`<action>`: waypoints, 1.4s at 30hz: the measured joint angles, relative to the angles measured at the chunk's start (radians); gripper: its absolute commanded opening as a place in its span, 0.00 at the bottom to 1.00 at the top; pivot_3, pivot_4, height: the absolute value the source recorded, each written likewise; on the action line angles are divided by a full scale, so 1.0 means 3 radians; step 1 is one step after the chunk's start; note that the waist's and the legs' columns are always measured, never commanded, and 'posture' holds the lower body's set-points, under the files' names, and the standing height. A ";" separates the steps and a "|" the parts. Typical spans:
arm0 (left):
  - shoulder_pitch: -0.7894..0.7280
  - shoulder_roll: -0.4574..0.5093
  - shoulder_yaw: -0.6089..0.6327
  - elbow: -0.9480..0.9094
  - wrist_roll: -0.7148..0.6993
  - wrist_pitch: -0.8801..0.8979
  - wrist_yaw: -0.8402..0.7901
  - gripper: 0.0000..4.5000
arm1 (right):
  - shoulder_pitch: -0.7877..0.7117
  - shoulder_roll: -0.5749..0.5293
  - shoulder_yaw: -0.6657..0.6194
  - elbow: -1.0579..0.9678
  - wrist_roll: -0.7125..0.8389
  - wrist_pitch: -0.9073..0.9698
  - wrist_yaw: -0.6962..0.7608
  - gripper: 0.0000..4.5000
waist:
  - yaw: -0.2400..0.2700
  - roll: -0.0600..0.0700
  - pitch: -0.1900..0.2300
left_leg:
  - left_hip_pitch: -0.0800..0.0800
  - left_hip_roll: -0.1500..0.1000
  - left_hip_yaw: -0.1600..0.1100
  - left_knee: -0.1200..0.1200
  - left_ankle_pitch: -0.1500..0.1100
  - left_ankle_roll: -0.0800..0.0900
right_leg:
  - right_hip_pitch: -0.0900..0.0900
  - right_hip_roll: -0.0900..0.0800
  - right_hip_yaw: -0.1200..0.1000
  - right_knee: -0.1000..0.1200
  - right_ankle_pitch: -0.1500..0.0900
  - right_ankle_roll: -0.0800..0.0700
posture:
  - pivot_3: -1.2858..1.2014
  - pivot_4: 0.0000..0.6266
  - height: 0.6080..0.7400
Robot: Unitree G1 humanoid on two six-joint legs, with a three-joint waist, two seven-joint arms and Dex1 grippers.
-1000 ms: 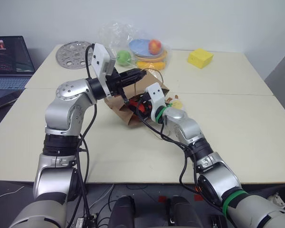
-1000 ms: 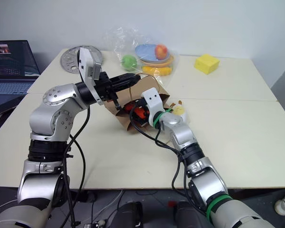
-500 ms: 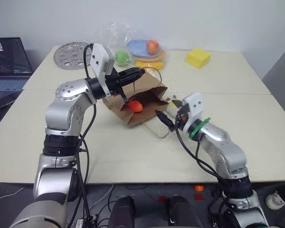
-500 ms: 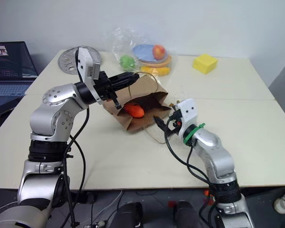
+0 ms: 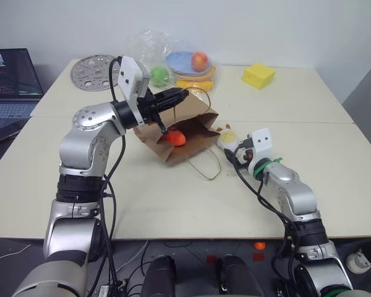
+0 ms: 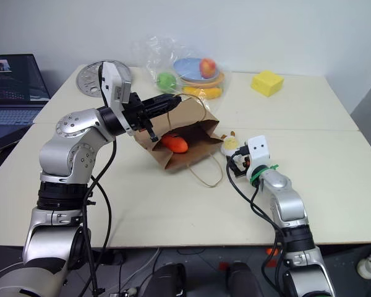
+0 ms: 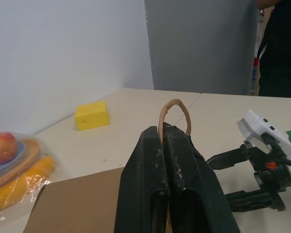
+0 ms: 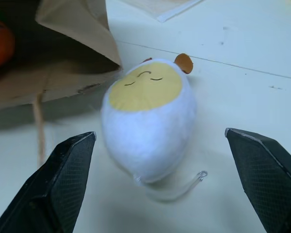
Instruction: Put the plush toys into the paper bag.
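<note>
While the left gripper [image 5: 180, 94] was pinched on a handle of the paper bag [image 5: 188, 133] with the carrot toy [image 5: 175, 138] already inside, the right gripper [image 8: 167, 187] gaped wide around the egg toy [image 8: 148, 119] lying on the table [image 5: 173, 192] just beside the bag's mouth.

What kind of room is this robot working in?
Probably an office or lab test space: plain cream tables pushed together, an open laptop on a side desk, and props like a yellow foam block.
</note>
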State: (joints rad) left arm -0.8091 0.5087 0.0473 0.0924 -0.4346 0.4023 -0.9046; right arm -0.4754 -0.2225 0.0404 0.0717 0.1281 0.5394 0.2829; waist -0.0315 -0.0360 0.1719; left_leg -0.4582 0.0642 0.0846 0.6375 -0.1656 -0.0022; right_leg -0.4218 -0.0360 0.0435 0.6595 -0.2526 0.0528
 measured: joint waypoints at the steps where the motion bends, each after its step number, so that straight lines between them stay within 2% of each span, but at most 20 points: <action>1: 0.0000 0.0000 0.0000 0.0000 0.0003 0.0000 0.0001 0.00 | -0.0005 0.0001 0.0004 0.0058 -0.0018 -0.0035 0.0004 1.00 | 0.0000 0.0000 0.0000 | 0.0000 0.0000 0.0000 -0.0001 0.0000 0.0000 | 0.0000 0.0000 0.0000 0.0000 0.0000 0.0002 | 0.52 0.24 1.00; 4: 0.0001 0.0010 0.0000 -0.0004 0.0004 0.0002 0.0001 0.00 | -0.0039 0.0008 0.0001 0.0255 -0.0040 -0.0212 0.0019 0.85 | 0.0000 0.0000 0.0000 | 0.0000 0.0000 -0.0001 -0.0002 0.0000 0.0000 | 0.0000 0.0000 0.0000 0.0000 -0.0001 0.0003 | 0.52 0.24 1.00; 14: 0.0001 0.0052 0.0000 -0.0014 0.0002 0.0015 -0.0001 0.00 | -0.0079 0.0032 0.0001 0.0354 -0.0087 -0.0462 0.0124 0.04 | -0.0001 0.0000 0.0000 | 0.0000 0.0000 -0.0001 -0.0002 0.0000 0.0000 | 0.0000 0.0001 -0.0001 0.0001 -0.0001 0.0004 | 0.52 0.24 1.00; 15: 0.0001 0.0052 0.0000 -0.0015 0.0002 0.0015 -0.0001 0.00 | -0.0061 0.0026 -0.0005 0.0330 -0.0084 -0.0460 0.0136 0.01 | 0.0000 0.0000 0.0000 | 0.0000 0.0000 -0.0001 -0.0002 0.0000 0.0000 | 0.0000 0.0001 -0.0001 0.0001 -0.0001 0.0004 | 0.52 0.24 1.00; 20: 0.0001 0.0057 0.0001 -0.0012 0.0005 0.0011 -0.0004 0.00 | 0.0210 -0.0188 -0.0166 -0.0214 0.0049 -0.0245 0.0213 0.01 | 0.0015 0.0000 0.0000 | 0.0000 -0.0001 -0.0002 -0.0003 0.0000 0.0000 | 0.0001 0.0000 -0.0001 0.0000 -0.0001 0.0004 | 0.52 0.24 1.00; 27: -0.0001 0.0065 -0.0001 -0.0001 0.0014 -0.0002 -0.0015 0.00 | 0.0723 -0.0492 -0.0200 -0.1353 0.0452 0.0512 0.0453 0.01 | 0.0005 0.0000 0.0000 | 0.0006 0.0001 -0.0002 -0.0006 0.0000 0.0000 | 0.0001 0.0002 0.0000 0.0005 -0.0003 0.0003 | 0.52 0.24 1.00; 31: -0.0002 0.0053 -0.0002 0.0000 0.0014 -0.0003 -0.0018 0.00 | 0.0718 -0.0513 -0.0189 -0.1771 0.0713 0.0903 0.0502 0.01 | -0.0001 0.0000 0.0000 | 0.0013 0.0001 -0.0003 -0.0006 0.0000 0.0000 | 0.0005 0.0002 0.0000 0.0006 -0.0008 -0.0006 | 0.52 0.24 1.00; 37: -0.0002 0.0050 -0.0006 0.0004 0.0015 -0.0005 -0.0039 0.00 | 0.0292 -0.0146 0.0050 -0.1672 0.0752 0.1062 0.0353 0.01 | 0.0001 0.0000 0.0000 | 0.0015 0.0001 -0.0002 -0.0006 0.0000 0.0000 | 0.0005 0.0002 0.0002 0.0007 -0.0011 -0.0017 | 0.52 0.24 1.00; 42: -0.0002 0.0057 -0.0003 0.0008 0.0016 -0.0004 -0.0074 0.00 | -0.0018 0.0050 0.0137 -0.1213 0.0650 0.0986 0.0228 0.01 | 0.0015 -0.0001 0.0000 | 0.0011 -0.0001 0.0000 -0.0006 0.0000 0.0000 | 0.0005 0.0001 0.0002 0.0004 -0.0006 -0.0006 | 0.52 0.24 1.00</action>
State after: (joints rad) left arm -0.8096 0.5260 0.0464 0.0948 -0.4300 0.4010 -0.9267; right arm -0.4808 -0.2075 0.0814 -0.2922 0.3232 0.8351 0.3513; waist -0.0268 -0.0362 0.1720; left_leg -0.4548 0.0638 0.0846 0.6356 -0.1656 -0.0023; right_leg -0.4204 -0.0358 0.0442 0.6606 -0.2544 0.0511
